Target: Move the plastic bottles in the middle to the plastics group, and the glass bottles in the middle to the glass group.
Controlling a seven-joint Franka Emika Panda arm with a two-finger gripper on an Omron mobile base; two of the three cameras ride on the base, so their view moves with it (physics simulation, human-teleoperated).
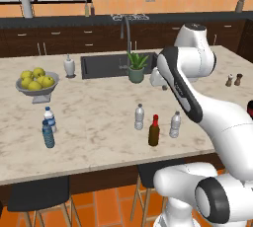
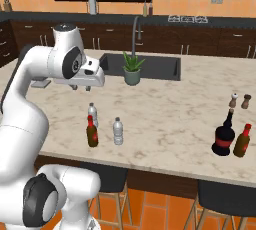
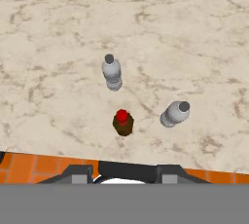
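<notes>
Spanning the kitchen, marble surface (image 1: 99, 117): sink (image 1: 104, 65), potted plant (image 1: 137, 68), lemon bowl (image 1: 37, 83). Mid-front, upright: two plastic bottles (image 1: 140, 117), brown glass bottle (image 1: 154, 131) between. Left base view: plastics group (image 1: 48, 127). Right base view: dark bottles (image 2: 224, 135). Fingers (image 3: 121, 173) aloft, seemingly ungrasping; spread untellable.

We see a bowl of yellow fruit (image 1: 36, 82) near the worktop's (image 1: 94, 107) left edge, a white soap dispenser (image 1: 69, 66) beside the sink (image 1: 104, 65), a potted plant (image 1: 137, 67) at the sink's front rim, and two shakers (image 1: 233, 80) toward the right edge.
</notes>
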